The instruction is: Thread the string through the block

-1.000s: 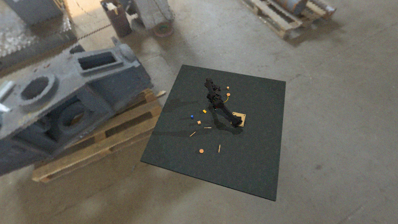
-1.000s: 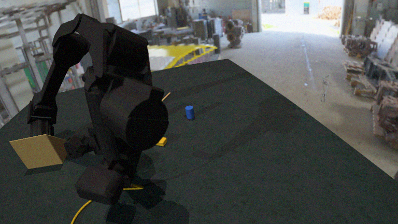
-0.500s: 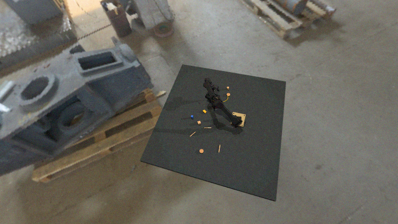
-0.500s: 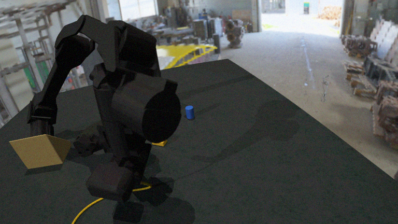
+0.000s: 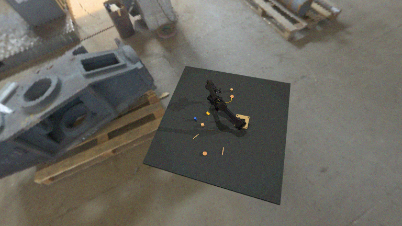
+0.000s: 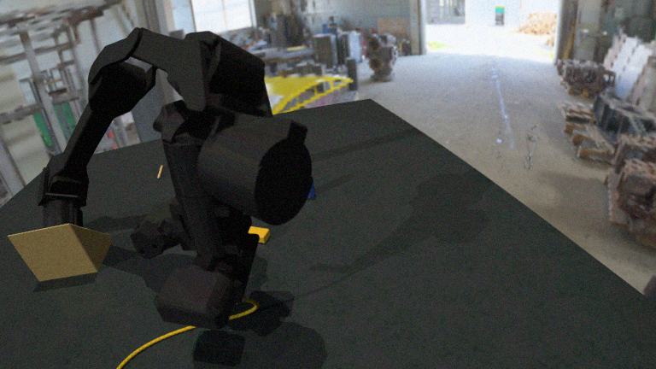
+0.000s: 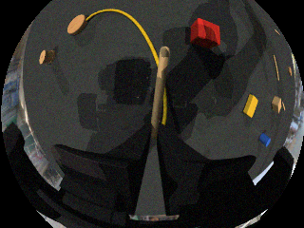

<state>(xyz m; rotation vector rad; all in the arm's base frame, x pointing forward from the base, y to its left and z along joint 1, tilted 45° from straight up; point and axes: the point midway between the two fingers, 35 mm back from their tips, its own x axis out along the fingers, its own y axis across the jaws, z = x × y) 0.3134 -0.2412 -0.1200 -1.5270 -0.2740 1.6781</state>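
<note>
My gripper [image 7: 154, 127] is shut on a thin wooden stick [image 7: 160, 92], which points up and away from the fingertips in the wrist view. The yellow string [image 5: 230, 100] [image 6: 155, 342] [image 7: 138, 26] runs from the round wooden button [image 5: 231, 96] [image 7: 77, 25] in a loose curve and passes behind the stick; where it joins the stick is hidden. A red block [image 7: 205, 33] stands right of the stick in the wrist view, clear of it, with a darker patch on it. A small tan cube [image 5: 202, 124] [image 7: 276, 104] lies farther off. I cannot make out a hole in either.
A small tan cylinder [image 5: 231, 89] [image 7: 47, 57] stands near the button. A yellow block [image 5: 208, 113] [image 6: 259, 234] [image 7: 250, 105] and a blue cylinder [image 5: 194, 118] [image 7: 265, 139] lie apart from the gripper. Loose sticks [image 5: 211, 130] and another disc [image 5: 204, 153] are farther away.
</note>
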